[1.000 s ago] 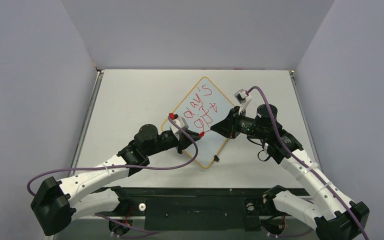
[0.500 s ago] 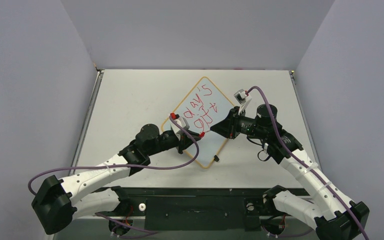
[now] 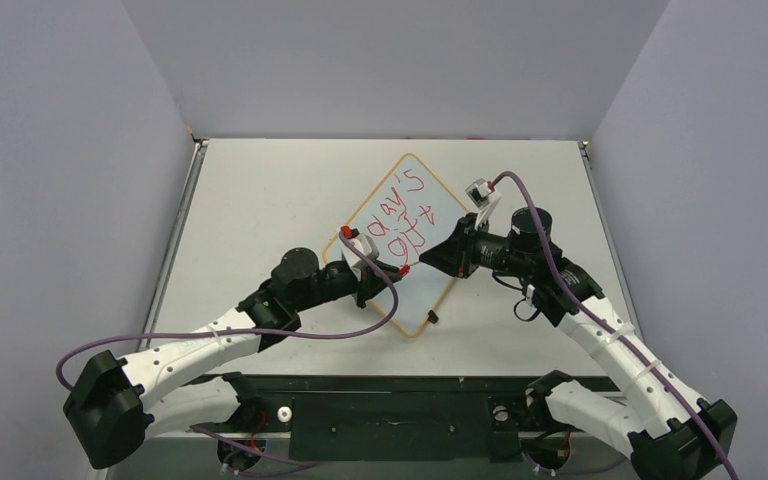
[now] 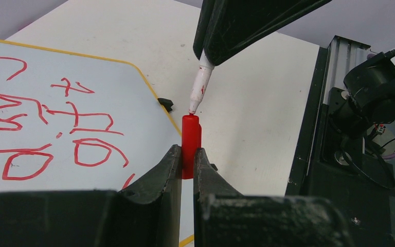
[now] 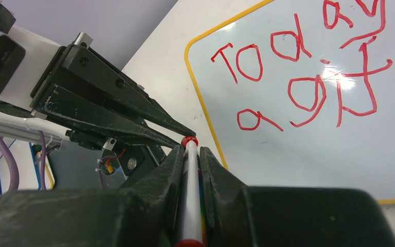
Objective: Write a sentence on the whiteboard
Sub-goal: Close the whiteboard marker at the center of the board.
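From above, the whiteboard (image 3: 422, 292) is seen lying cornerwise on the table (image 3: 260, 190), with the sentence (image 3: 405, 222) finished in red across its middle. The left gripper (image 3: 392, 272) and right gripper (image 3: 430, 258) are met tip to tip over the board's middle.

In the left wrist view, a red cap (image 4: 190, 136) is clamped upright in the left jaws. The marker (image 4: 201, 87) is poised with its tip at the cap's mouth, slightly tilted.

In the right wrist view, the barrel is pinched tight between the right jaws.

Recapping is judged to be the step in hand. The barrel should be squared to the cap, then pushed straight while the cap is held hard.
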